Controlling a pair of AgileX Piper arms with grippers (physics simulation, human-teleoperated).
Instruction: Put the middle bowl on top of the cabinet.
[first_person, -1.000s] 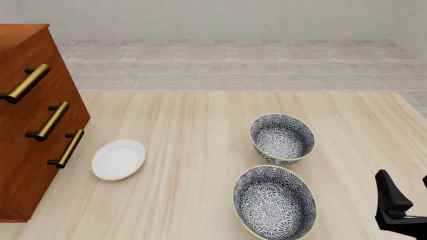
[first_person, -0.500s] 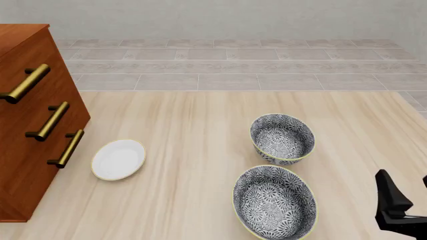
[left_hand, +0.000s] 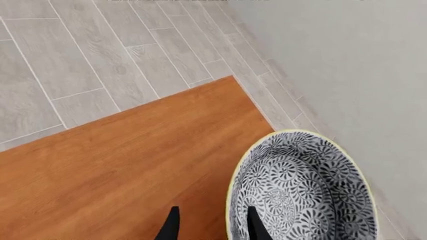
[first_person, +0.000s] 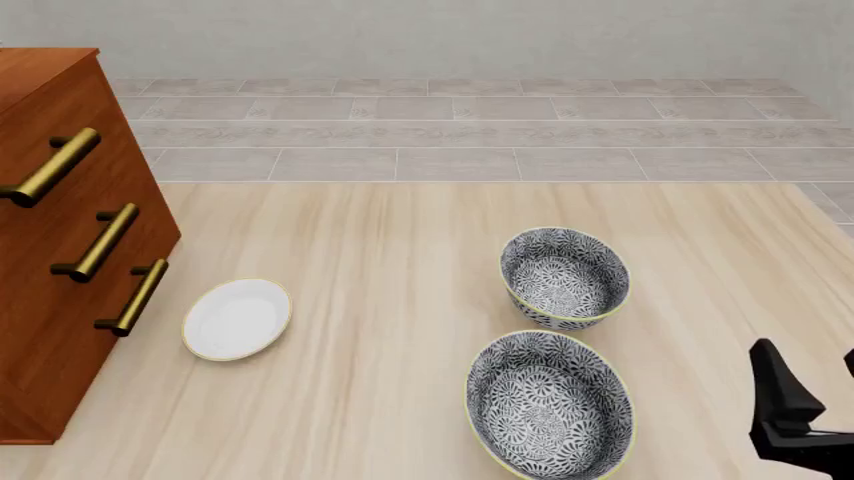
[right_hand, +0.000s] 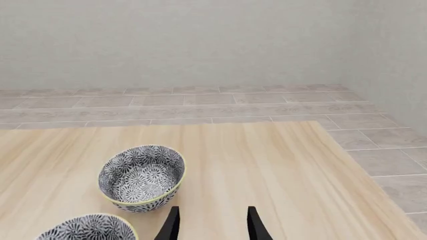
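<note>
In the left wrist view a patterned bowl (left_hand: 300, 195) with a pale yellow rim stands over the far corner of the cabinet's (left_hand: 120, 165) reddish-brown top; I take it for the middle bowl. My left gripper (left_hand: 212, 227) is open, one finger inside the bowl's rim and one outside, with a gap on both sides. In the front view only the cabinet's (first_person: 67, 330) front with brass handles shows; that bowl and the left gripper are out of frame. My right gripper (first_person: 811, 392) stands open and empty at the table's near right (right_hand: 212, 225).
Two more patterned bowls stand on the table right of centre, one farther (first_person: 565, 277) (right_hand: 141, 177) and one nearer (first_person: 550, 405) (right_hand: 87, 229). A small white plate (first_person: 238, 318) lies beside the cabinet's foot. Tiled floor and a wall lie beyond the table.
</note>
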